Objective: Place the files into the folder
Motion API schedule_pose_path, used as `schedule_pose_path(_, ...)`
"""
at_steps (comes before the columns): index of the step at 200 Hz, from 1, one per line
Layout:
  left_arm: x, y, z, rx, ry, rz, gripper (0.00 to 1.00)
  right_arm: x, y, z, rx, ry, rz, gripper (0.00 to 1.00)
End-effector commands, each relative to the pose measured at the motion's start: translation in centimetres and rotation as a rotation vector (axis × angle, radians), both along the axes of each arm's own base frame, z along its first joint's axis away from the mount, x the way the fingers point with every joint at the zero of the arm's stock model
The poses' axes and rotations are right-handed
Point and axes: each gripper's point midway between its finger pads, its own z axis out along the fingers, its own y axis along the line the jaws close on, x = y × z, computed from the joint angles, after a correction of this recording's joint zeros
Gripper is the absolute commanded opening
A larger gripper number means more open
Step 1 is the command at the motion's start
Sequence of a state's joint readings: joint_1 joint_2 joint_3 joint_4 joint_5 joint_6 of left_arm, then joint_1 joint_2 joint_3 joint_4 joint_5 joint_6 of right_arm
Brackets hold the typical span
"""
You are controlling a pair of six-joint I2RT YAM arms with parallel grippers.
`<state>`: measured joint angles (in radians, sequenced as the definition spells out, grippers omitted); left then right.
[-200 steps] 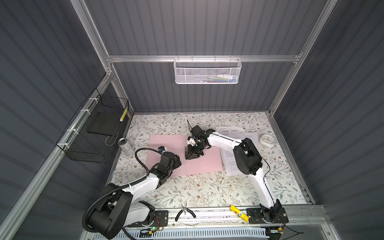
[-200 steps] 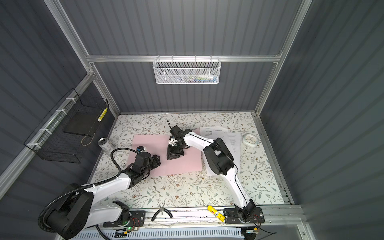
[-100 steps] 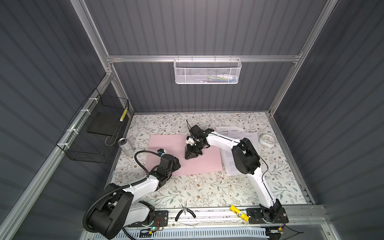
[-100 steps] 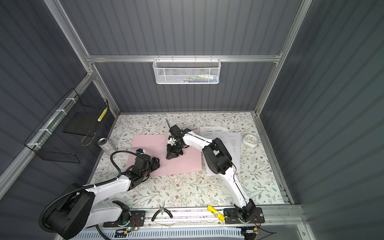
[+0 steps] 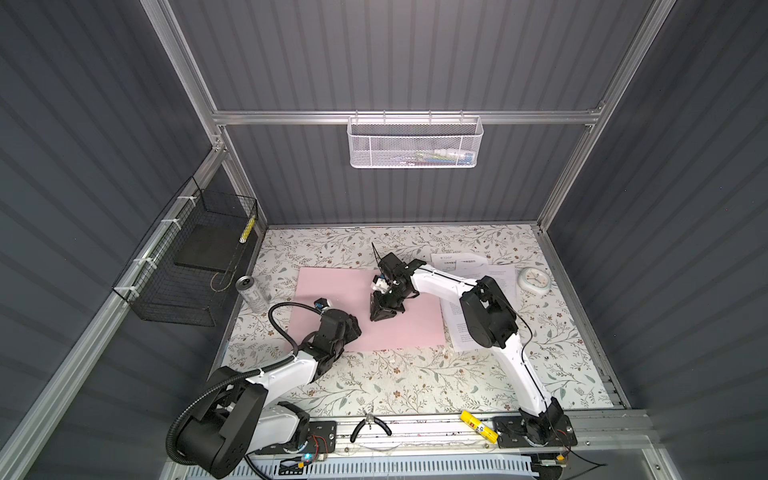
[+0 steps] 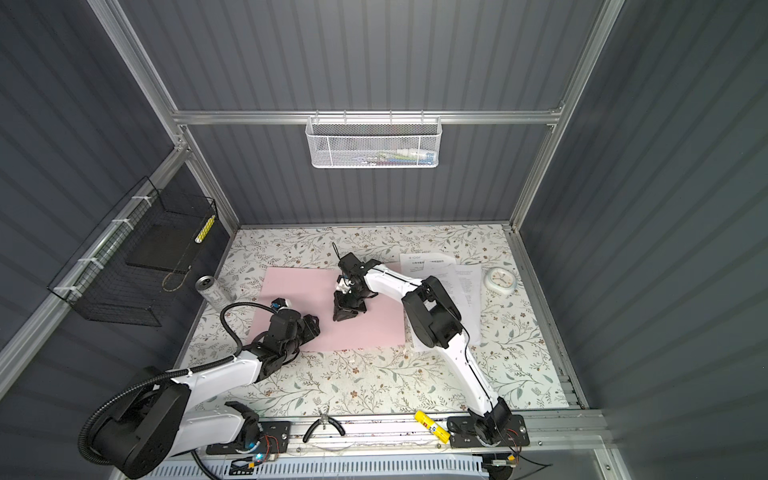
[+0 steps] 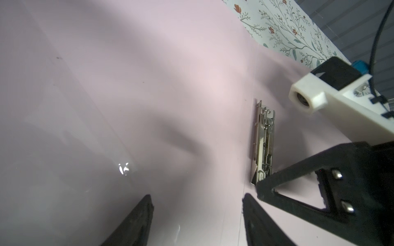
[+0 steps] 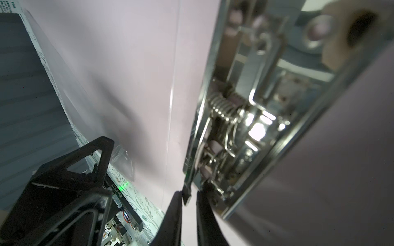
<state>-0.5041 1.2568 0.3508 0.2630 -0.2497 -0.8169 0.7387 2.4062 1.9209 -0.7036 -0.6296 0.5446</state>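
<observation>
The pink folder [image 5: 332, 291] [image 6: 299, 286] lies open and flat on the floral table in both top views. Its metal clip [image 7: 264, 140] [image 8: 245, 106] runs along the inner spine. My right gripper [image 5: 376, 316] [image 6: 338, 316] reaches across to the folder's middle. Its jaws [image 8: 189, 194] stand nearly together, shut on the end of the clip's lever. My left gripper [image 5: 353, 326] [image 7: 197, 198] is open low over the folder's front left part, with nothing between its fingers. The files [image 5: 478, 270] [image 6: 453, 274], white printed sheets, lie to the right of the folder, partly under the right arm.
A white round clock [image 5: 534, 281] sits at the back right. A metal can [image 5: 251, 293] stands left of the folder, by a black wire basket [image 5: 187, 266] on the left wall. Pliers [image 5: 370, 428] and a yellow tube [image 5: 478, 426] lie on the front rail.
My right gripper's jaws have narrowed on the clip lever. My left gripper has drawn back a little toward the front left of the folder.
</observation>
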Motion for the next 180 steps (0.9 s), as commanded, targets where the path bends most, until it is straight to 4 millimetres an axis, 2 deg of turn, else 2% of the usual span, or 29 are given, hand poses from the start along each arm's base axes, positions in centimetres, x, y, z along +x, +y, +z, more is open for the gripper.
schedule_pose_path(1,-0.5,0.3,-1.1,0.002,0.027,0.008,0.68,-0.1,0.1,-0.7,-0.011,0.015,0.005,0.11)
schedule_pose_path(34,-0.7,0.5,-1.9,0.006,0.043,0.013,0.68,-0.2,0.3,-0.8,0.004,0.029,0.011,0.04)
schedule_pose_path(73,-1.2,0.9,-3.4,0.026,0.076,0.025,0.67,-0.2,0.1,-0.7,0.01,0.038,0.002,0.03)
schedule_pose_path(109,-1.7,1.4,-5.1,0.046,0.119,0.042,0.65,-0.1,-0.7,-1.3,-0.013,0.049,-0.016,0.0)
schedule_pose_path(148,-2.7,2.1,-7.3,0.047,0.185,0.074,0.62,0.2,-3.4,-3.7,-0.158,0.039,-0.036,0.0)
schedule_pose_path(180,-2.6,2.1,-7.5,0.041,0.19,0.076,0.61,0.1,-6.3,-6.1,-0.296,0.033,-0.039,0.0)
